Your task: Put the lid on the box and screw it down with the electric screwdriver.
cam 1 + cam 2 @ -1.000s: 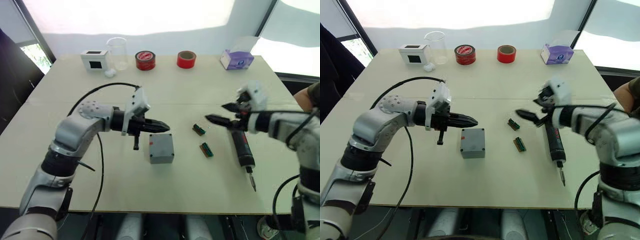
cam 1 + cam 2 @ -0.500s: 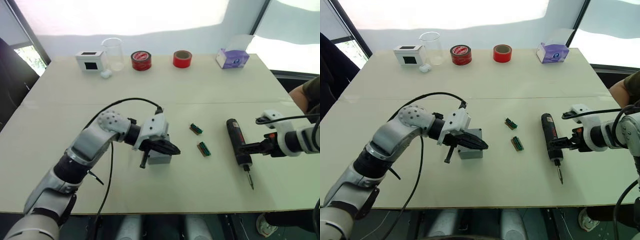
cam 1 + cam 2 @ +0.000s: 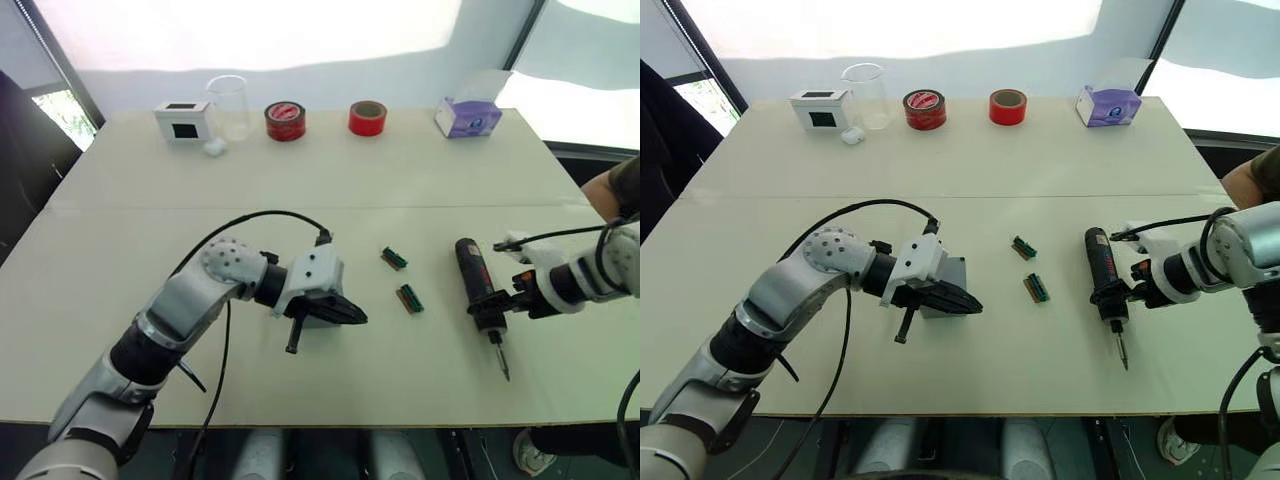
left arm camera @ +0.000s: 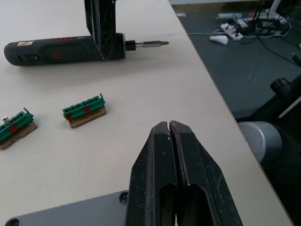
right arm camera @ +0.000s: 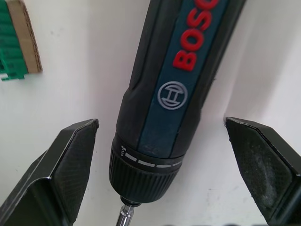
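Observation:
The grey box (image 3: 950,274) sits on the table left of centre. Its flat grey top with a corner screw hole (image 4: 70,212) looks like the lid lying on it. My left gripper (image 3: 352,318) is shut and holds nothing. Its tips reach past the box's right side; I cannot tell whether it touches the top. The electric screwdriver (image 3: 476,284) lies on the table to the right, bit towards the front edge. My right gripper (image 5: 161,122) is open, one finger (image 5: 70,165) on each side of the screwdriver's front collar, not clamping it.
Two green bit holders (image 3: 397,259) (image 3: 411,298) lie between box and screwdriver. Along the far edge stand a white box with a black window (image 3: 183,120), a clear beaker (image 3: 231,105), two red tape rolls (image 3: 286,120) (image 3: 367,117) and a tissue box (image 3: 467,117). A person's arm (image 3: 618,188) is at the right.
My left gripper swung down and to the right, across the box top. My right gripper dropped from above the table to straddle the screwdriver. The screwdriver has not moved.

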